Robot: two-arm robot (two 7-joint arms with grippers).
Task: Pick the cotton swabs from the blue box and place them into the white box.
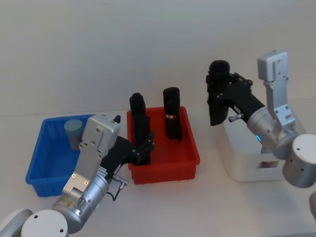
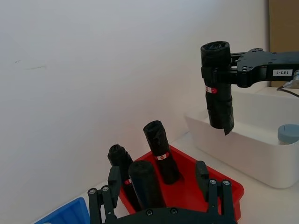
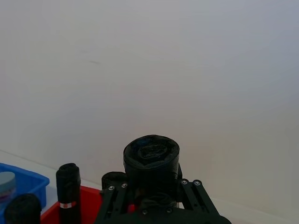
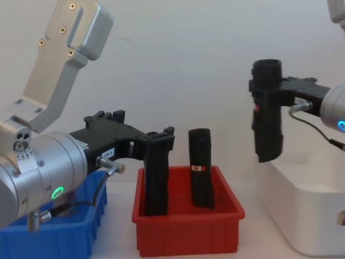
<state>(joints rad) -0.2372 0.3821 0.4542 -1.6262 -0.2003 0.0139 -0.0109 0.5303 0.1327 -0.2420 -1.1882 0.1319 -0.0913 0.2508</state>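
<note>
Left hand open around upright black roll, right hand gripping another

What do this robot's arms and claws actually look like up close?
Both arms are chunky silver-grey metal segments with rounded joints and small screws. Each ends in a matte black gripper: the left gripper and the right gripper. Thin black cables loop near the wrists, small lights glow green on the left arm and blue on the right, and white labels mark the grippers.

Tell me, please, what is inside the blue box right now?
The blue box holds one cotton swab tub with a pale lid, near its back. The left arm covers the box's right part.
</note>
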